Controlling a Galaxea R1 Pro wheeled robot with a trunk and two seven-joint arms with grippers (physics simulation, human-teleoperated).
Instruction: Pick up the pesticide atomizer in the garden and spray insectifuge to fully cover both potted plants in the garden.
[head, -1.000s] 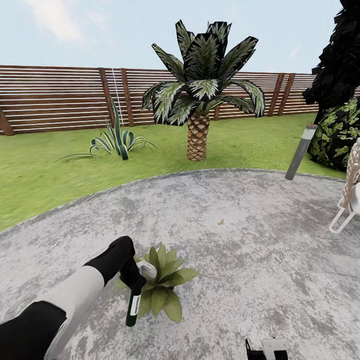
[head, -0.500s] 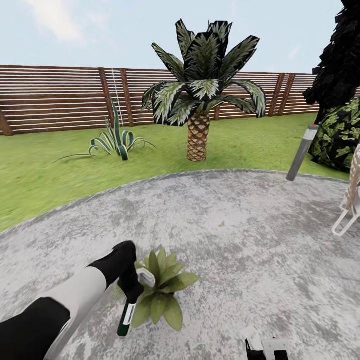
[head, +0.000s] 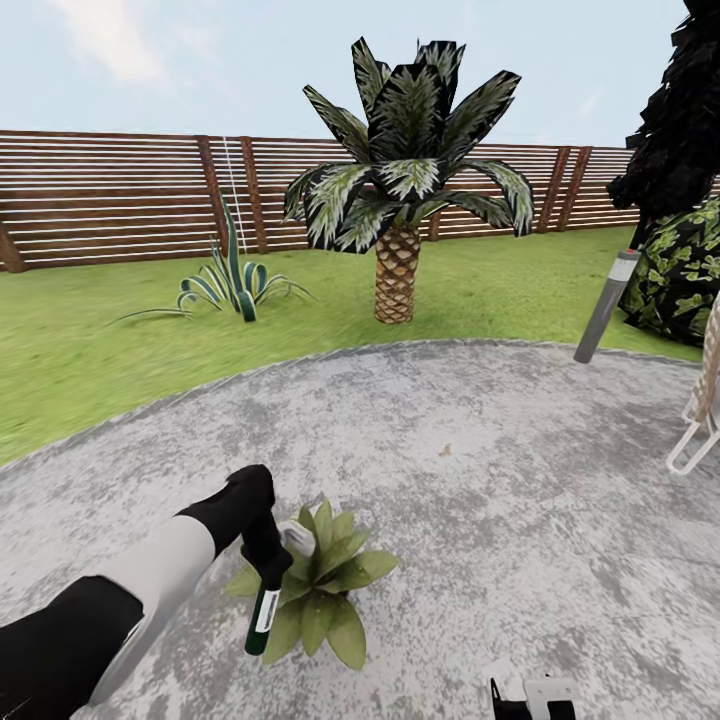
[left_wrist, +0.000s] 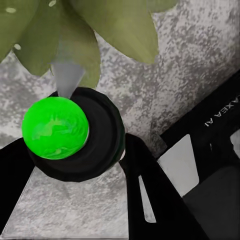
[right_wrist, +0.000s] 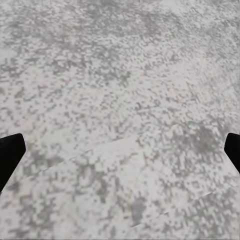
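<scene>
My left gripper is shut on the pesticide atomizer, a slim dark green bottle with a white label. It hangs base-down with its black cap and bright green button between the fingers. One potted plant, a low rosette of pointed green leaves, sits on the grey concrete patio right beside the bottle. In the left wrist view the atomizer is seen end-on between the black fingers, with plant leaves just beyond. My right gripper is open over bare concrete. The second potted plant is out of view.
A tall palm and a striped agave stand on the lawn before the slat fence. At the right are a grey bollard lamp, dark shrubs and a white chair frame.
The bottle's lower end swung out to the left, then back toward the plant. My left hand rose slightly. The whole view drifted a little, so the chair sits nearer the right edge.
</scene>
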